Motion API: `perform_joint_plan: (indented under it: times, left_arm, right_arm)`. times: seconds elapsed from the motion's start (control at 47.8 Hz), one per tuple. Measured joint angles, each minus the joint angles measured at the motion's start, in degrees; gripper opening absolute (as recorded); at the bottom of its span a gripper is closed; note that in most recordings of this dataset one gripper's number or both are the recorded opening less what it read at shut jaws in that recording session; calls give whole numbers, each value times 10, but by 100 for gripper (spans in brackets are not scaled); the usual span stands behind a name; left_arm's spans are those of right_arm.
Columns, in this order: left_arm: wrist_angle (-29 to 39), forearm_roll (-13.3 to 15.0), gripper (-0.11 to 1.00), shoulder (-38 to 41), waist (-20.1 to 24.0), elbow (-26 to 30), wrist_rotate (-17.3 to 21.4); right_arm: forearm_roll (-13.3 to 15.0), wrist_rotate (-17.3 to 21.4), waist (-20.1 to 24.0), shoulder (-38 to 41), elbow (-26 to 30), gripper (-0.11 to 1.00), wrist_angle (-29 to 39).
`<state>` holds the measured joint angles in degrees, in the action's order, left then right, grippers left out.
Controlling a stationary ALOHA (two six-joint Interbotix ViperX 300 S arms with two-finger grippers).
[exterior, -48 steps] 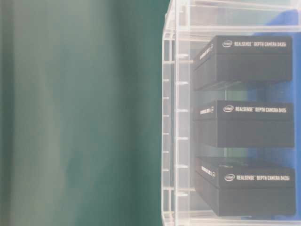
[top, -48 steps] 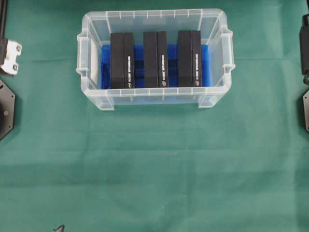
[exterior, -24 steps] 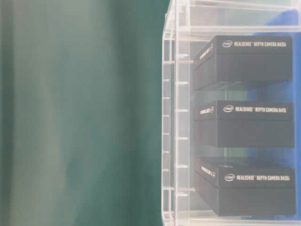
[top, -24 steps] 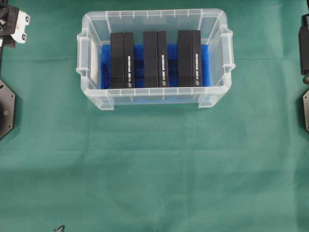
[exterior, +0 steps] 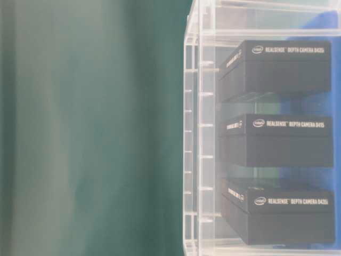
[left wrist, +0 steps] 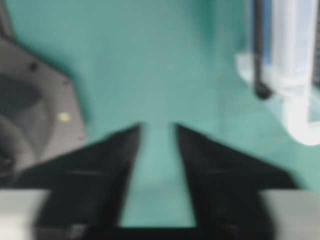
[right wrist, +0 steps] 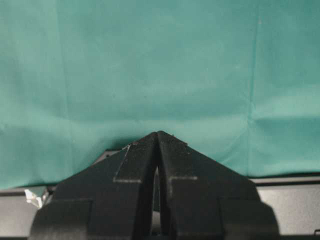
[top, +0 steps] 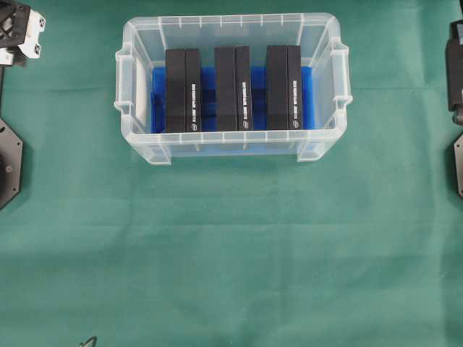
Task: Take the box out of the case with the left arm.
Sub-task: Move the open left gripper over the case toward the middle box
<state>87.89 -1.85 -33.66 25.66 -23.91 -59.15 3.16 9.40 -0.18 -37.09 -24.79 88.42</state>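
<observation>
The clear plastic case (top: 134, 108) with a blue sheet on its bottom stands at the back middle of the green cloth. Three black boxes stand in it side by side: left (top: 182, 90), middle (top: 232, 88) and right (top: 283, 87). The table-level view shows the same boxes through the case wall (exterior: 200, 133), printed with white lettering. The left arm's head (top: 18, 32) hovers at the far left corner, well apart from the case. My left gripper (left wrist: 157, 129) is open with only cloth between its fingers, and a case corner (left wrist: 295, 110) lies ahead to its right. My right gripper (right wrist: 158, 134) is shut and empty.
Black arm base plates sit at the left edge (top: 9, 163) and the right edge (top: 457, 166). The right arm (top: 456, 65) rests at the right edge. Green cloth (top: 231, 260) stretches in front of the case. The left base plate (left wrist: 35, 115) shows left of the left fingers.
The left arm's head has moved from the left edge up toward the far left corner. Its jaws have parted. The boxes, case and right arm have not moved.
</observation>
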Motion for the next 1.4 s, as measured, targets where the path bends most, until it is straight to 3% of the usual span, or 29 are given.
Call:
perform_joint_plan:
  times: [0.126,0.209,1.026,1.403]
  left_arm:
    - [0,0,78,1,0,0,0]
    - [0,0,90,0,0,0,0]
    - [1,1,90,11,0,2,-4]
    - [-4,1,90,69,-25,47,-43]
  right_arm:
    - [0,-1,0,0,0,3,-8]
    - [0,0,0,0,0,3,-11]
    - [1,-1,0,0,0,3,-11]
    - [14,-1,0,0,-1,3,-11]
